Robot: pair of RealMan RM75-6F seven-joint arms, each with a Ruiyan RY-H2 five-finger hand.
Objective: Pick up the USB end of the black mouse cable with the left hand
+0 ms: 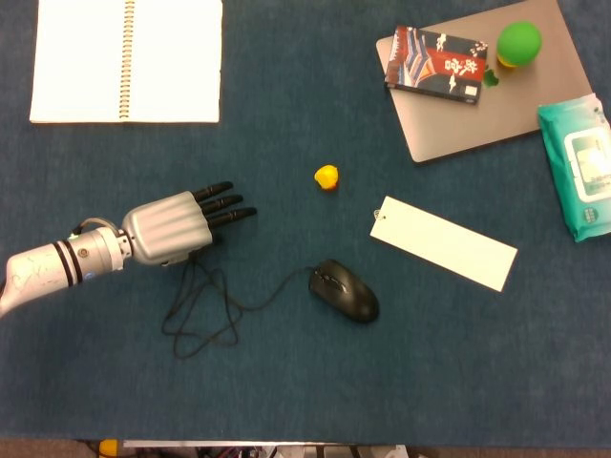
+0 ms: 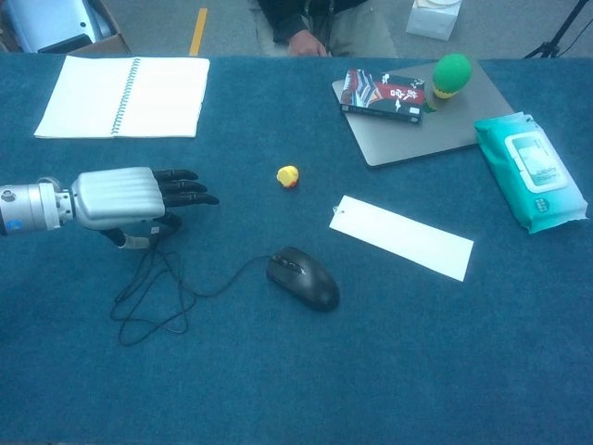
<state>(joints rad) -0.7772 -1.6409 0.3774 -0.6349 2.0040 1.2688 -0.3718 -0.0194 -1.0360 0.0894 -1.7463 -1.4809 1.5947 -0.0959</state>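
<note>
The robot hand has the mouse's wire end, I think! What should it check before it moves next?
1. USB end in the left hand: ok, it sits pinched under the palm in the chest view.
2. How firm the pinch is: cannot tell, the palm hides the thumb.
3. Slack in the cable: ok, loose loops lie on the table below the hand.
4. Loops free of knots: cannot tell, several strands cross each other.
5. Mouse lying free: ok, nothing rests on it.
6. Nearby things out of the way: ok, the yellow toy and the white card lie apart from the cable.
</note>
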